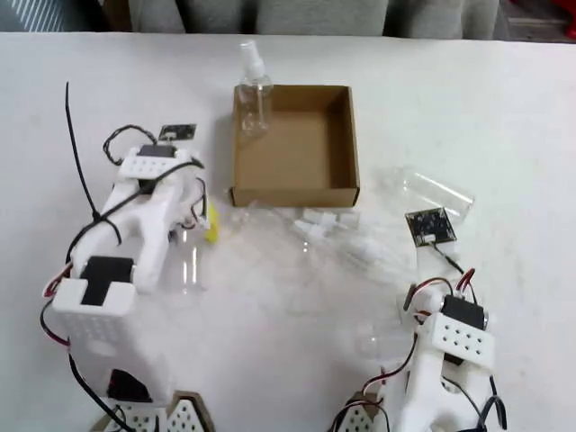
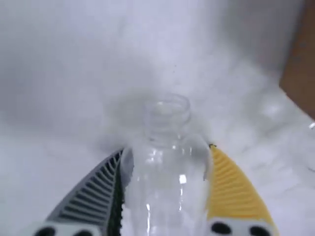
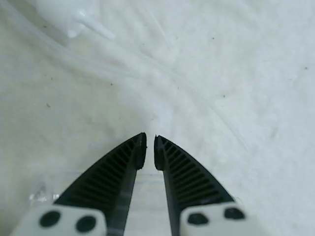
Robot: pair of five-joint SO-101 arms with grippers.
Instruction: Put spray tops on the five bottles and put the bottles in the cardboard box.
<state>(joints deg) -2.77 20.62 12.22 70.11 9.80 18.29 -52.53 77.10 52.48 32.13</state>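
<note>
Left claw (image 2: 165, 151) gripping an uncapped bottle (image 2: 165, 191); right claw (image 3: 149, 147) empty.

Our left claw is spread just to the bottle's width, its grey and yellow fingers (image 2: 231, 191) pressed on either side of the shoulder, with the open neck poking out beyond the tips above the worktop (image 2: 74, 73). We judge this clear plastic bottle light, thin-walled and slick, so a hard squeeze would likely dent or twist it. The body below the shoulder looks the sound place to hold, leaving the neck free for a spray top. Our right claw is all but closed, a sliver between its tips, holding nothing, low over the worktop near a loose spray top (image 3: 69, 17). More spray tops (image 1: 328, 219) lie just in front of the cardboard box (image 1: 292, 194), where one capped bottle (image 1: 255, 99) stands in a far corner.
</note>
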